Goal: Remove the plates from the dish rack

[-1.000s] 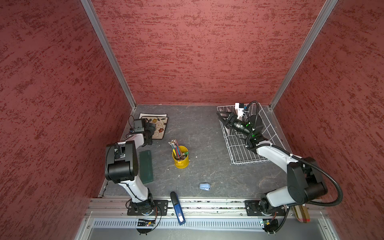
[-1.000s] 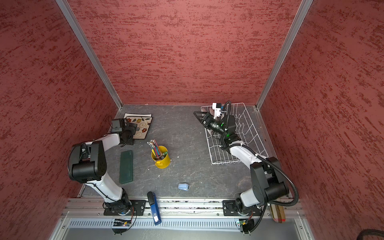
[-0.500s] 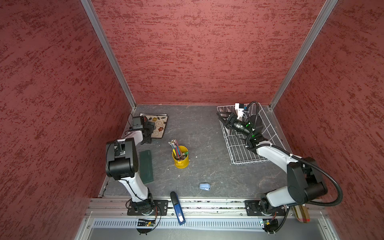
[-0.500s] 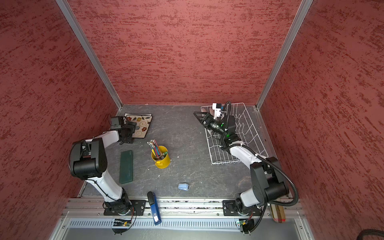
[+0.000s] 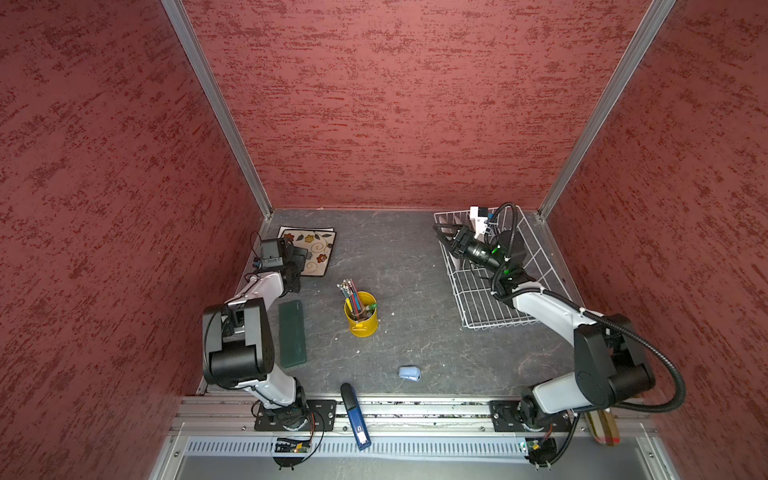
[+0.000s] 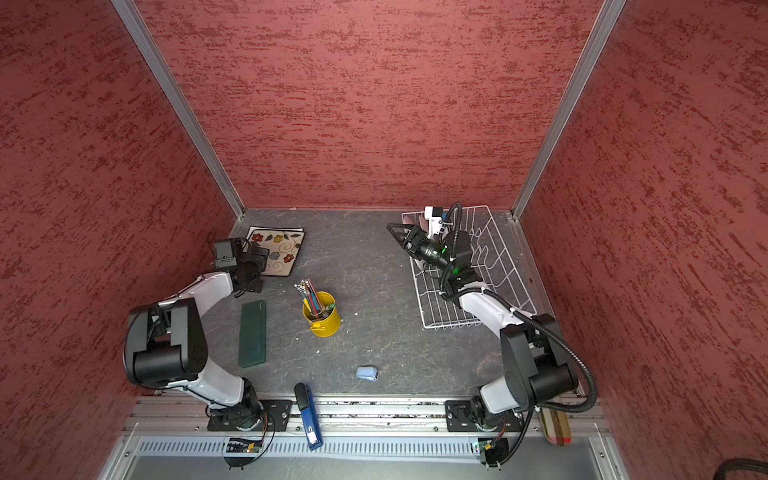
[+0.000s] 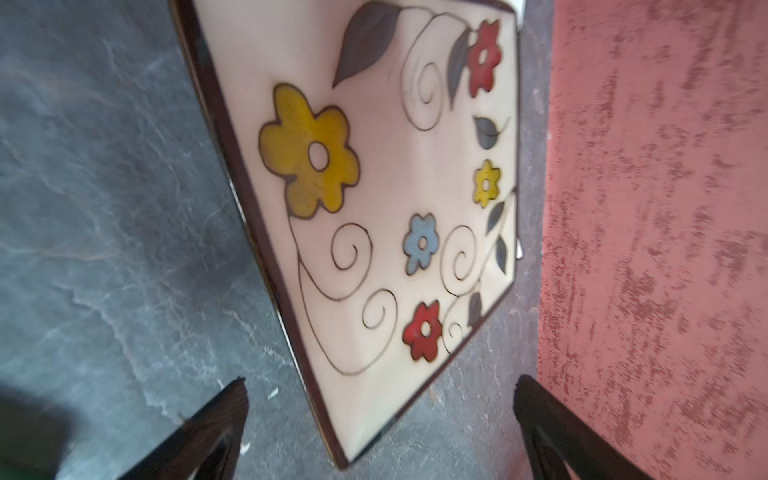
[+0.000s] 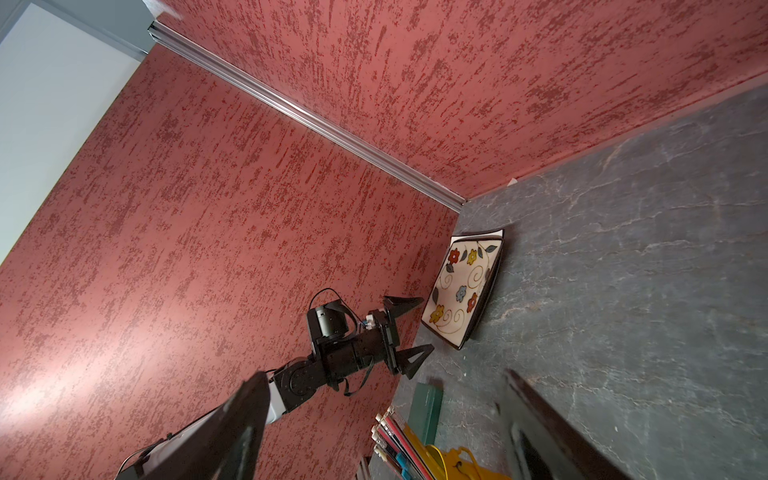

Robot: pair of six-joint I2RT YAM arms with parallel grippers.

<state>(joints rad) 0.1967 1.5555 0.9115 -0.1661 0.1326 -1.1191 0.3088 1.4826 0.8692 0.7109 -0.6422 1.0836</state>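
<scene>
Plates (image 5: 311,249), the square flowered ones, lie flat on the grey table (image 5: 407,270) right in front of the left gripper (image 8: 426,323). Its jaws stand wide apart just short of the near edge, gripping nothing. Looks like a second plate sits under the top one, though only a sliver of edge shows. Across the way, the right gripper (image 5: 444,237) hangs with jaws spread and bare, the dish rack (image 5: 486,305) stretching beneath and behind it.

The plates (image 5: 313,249) lie on the tabletop (image 5: 415,266), far left. The dish rack (image 5: 486,303) sits far right, a pencil cup (image 5: 362,320) between them.
</scene>
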